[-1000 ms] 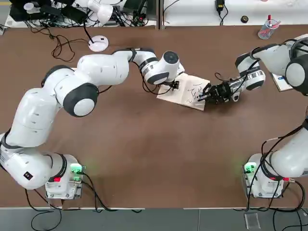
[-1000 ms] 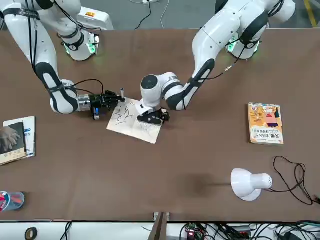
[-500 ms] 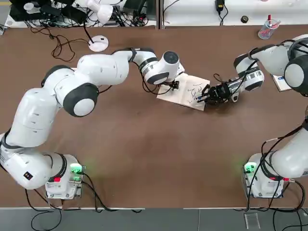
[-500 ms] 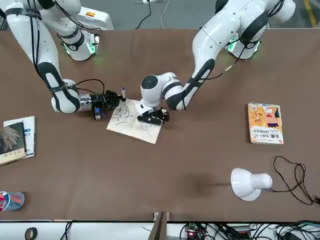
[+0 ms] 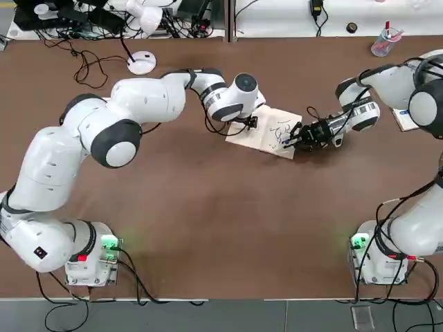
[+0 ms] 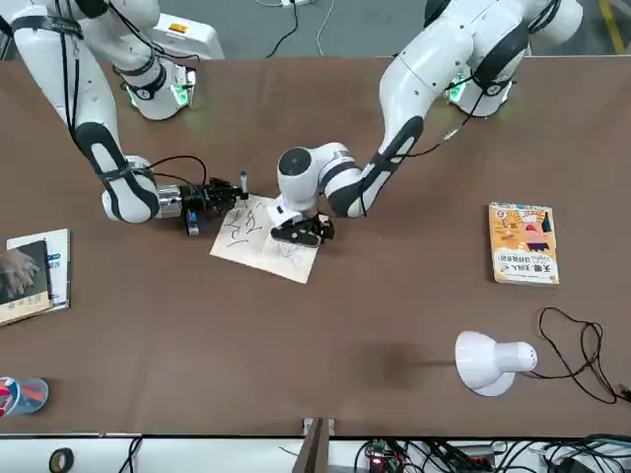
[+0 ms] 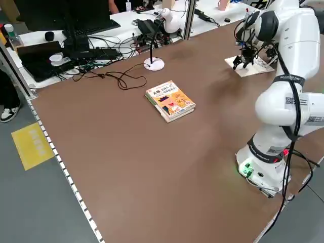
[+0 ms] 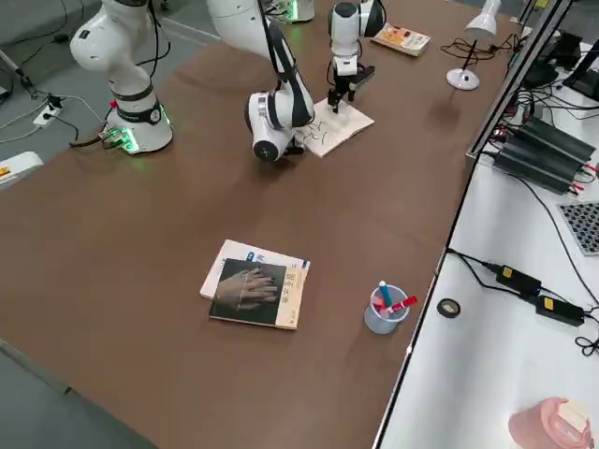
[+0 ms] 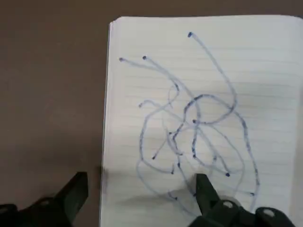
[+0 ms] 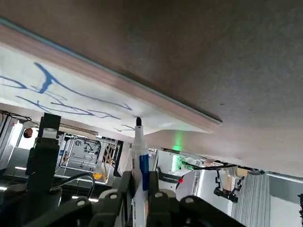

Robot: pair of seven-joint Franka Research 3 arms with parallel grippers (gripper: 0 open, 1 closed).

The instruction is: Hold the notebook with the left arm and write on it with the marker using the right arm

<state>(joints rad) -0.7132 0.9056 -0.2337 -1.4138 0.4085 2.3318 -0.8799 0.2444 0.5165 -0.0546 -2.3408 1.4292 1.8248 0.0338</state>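
The notebook [image 5: 268, 133] lies open on the brown table [image 5: 208, 207], its white page [image 9: 199, 94] covered with blue-black scribbles. My left gripper [image 5: 250, 124] stands open over the notebook's left-arm edge. In the left wrist view one fingertip [image 9: 206, 187] rests on the page and the other [image 9: 75, 189] sits just off it on the table. My right gripper [image 5: 293, 135] is at the opposite edge, shut on the marker [image 10: 140, 153]. The marker's tip touches the page near that edge. The front view shows the marker [image 6: 243, 182] slanted, with its rear end raised above the notebook [image 6: 258, 241].
An orange-yellow book [image 6: 524, 242] lies toward the left arm's side. A white desk lamp [image 6: 490, 361] stands at the far edge. A dark-cover book [image 8: 255, 288] and a cup of pens [image 8: 386, 309] sit beyond the right arm.
The right gripper has shifted a little along the notebook's edge with the marker. The left arm and the notebook have stayed put.
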